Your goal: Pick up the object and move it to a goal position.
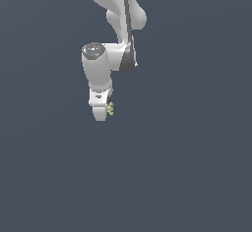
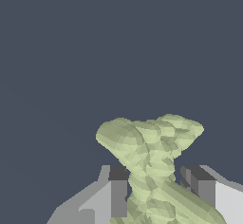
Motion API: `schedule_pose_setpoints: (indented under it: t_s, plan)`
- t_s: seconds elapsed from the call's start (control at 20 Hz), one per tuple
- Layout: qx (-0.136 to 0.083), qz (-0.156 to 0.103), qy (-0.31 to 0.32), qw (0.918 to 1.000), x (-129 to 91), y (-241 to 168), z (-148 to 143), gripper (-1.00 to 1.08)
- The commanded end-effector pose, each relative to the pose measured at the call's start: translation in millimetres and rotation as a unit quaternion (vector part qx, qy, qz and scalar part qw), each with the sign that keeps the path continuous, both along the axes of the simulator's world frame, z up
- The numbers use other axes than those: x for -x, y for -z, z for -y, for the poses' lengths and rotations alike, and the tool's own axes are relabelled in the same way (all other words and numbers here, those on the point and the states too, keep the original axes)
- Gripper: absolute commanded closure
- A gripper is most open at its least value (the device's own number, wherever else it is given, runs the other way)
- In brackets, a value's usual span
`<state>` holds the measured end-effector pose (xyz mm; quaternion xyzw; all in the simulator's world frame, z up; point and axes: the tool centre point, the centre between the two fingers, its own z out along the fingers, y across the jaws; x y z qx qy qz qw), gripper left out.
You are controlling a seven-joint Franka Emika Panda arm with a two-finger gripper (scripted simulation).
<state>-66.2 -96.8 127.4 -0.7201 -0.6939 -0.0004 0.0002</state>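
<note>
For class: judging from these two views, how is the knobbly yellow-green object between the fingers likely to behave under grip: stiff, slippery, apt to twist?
The object looks stiff: its lobes hold shape between the fingers. Its lumpy surface probably gives uneven contact, so it may pivot. Small beside the gripper, it is likely light.

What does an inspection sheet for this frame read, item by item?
Surface: plain dark blue-grey background; no table edge can be told.
Job's thing: pale yellow-green knobbly object sits between the fingers; in the exterior view it shows as a speck beside the gripper tip.
Goal marker: nothing seen.
Clutter: nothing seen.
Gripper: white gripper shut on the object, dark pads on either side of it.
Cables: nothing seen.
Surroundings: only the white arm reaching down from above.
</note>
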Motion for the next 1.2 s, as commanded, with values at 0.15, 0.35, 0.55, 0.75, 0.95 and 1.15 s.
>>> schedule_pose_setpoints:
  t_s: [0.15, 0.35, 0.55, 0.75, 0.95, 1.15]
  plan:
    - [-0.001, 0.0, 0.0, 1.0, -4.8, -57.5, 19.7, 1.08]
    - [-0.001, 0.0, -0.001, 1.0, -8.8, -99.3, 34.4, 1.08]
    - [-0.001, 0.0, -0.001, 1.0, -13.0, -140.1, 49.0, 1.08]
    - [-0.001, 0.0, 0.0, 1.0, -17.3, -178.1, 63.4, 1.08]
    - [-0.001, 0.0, 0.0, 1.0, -21.3, -207.7, 74.8, 1.08]
    - [0.0, 0.0, 0.001, 1.0, -24.6, -228.9, 83.2, 1.08]
